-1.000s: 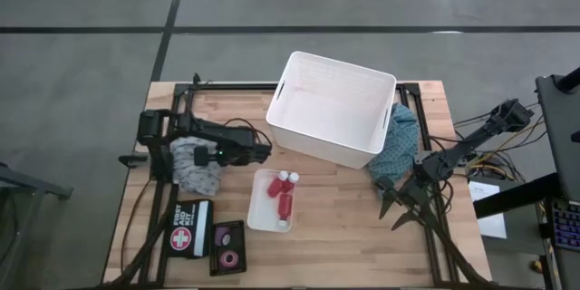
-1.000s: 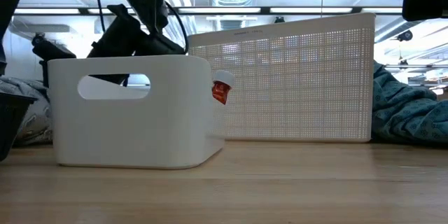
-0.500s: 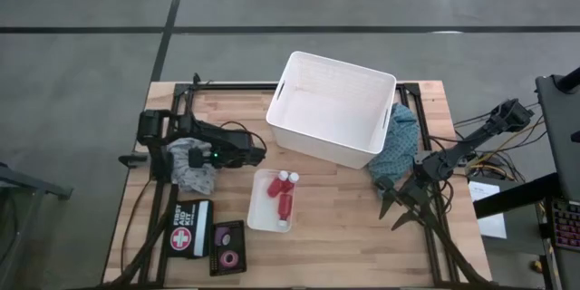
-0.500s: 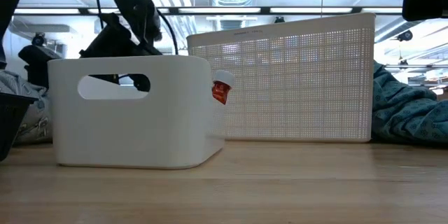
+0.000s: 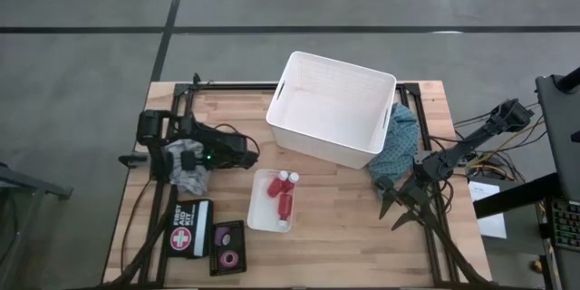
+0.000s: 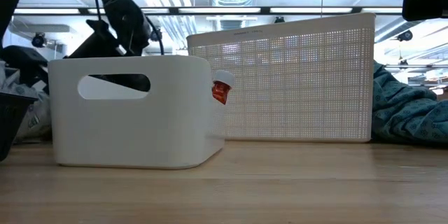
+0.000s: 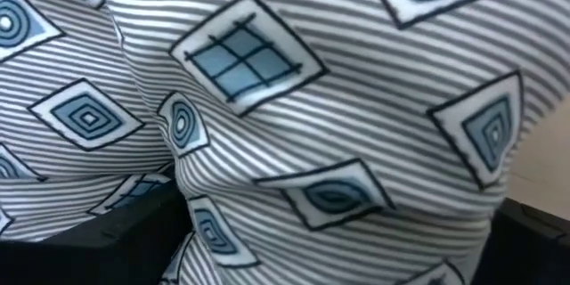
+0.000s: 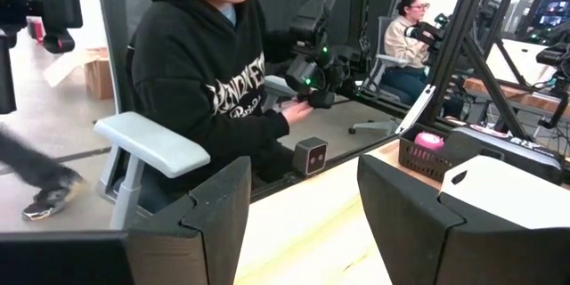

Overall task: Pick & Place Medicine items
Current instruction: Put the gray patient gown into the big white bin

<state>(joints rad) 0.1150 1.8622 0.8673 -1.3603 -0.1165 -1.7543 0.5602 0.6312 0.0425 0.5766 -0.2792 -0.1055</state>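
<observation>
High view: we see our left gripper [image 5: 243, 151] low over the patterned cloth [image 5: 192, 174] at the table's left side, jaws spread wide, holding nothing. Our right gripper [image 5: 391, 197] waits at the right edge beside the teal cloth [image 5: 399, 149], fingers partly apart and empty. Three red bottles [image 5: 284, 198] lie in the small white tray [image 5: 256, 210]; the tape rolls [image 5: 227, 246] sit in a dark tray near the first-aid kit [image 5: 188, 228]. The big basket [image 5: 333, 109] stands behind them.

Low view: one red bottle [image 6: 221, 88] peeks past the tray [image 6: 133, 112].

Left wrist view: striped cloth [image 7: 294, 116] fills everything.

Right wrist view: our fingers [image 8: 218, 214] frame a seated person [image 8: 214, 80].
</observation>
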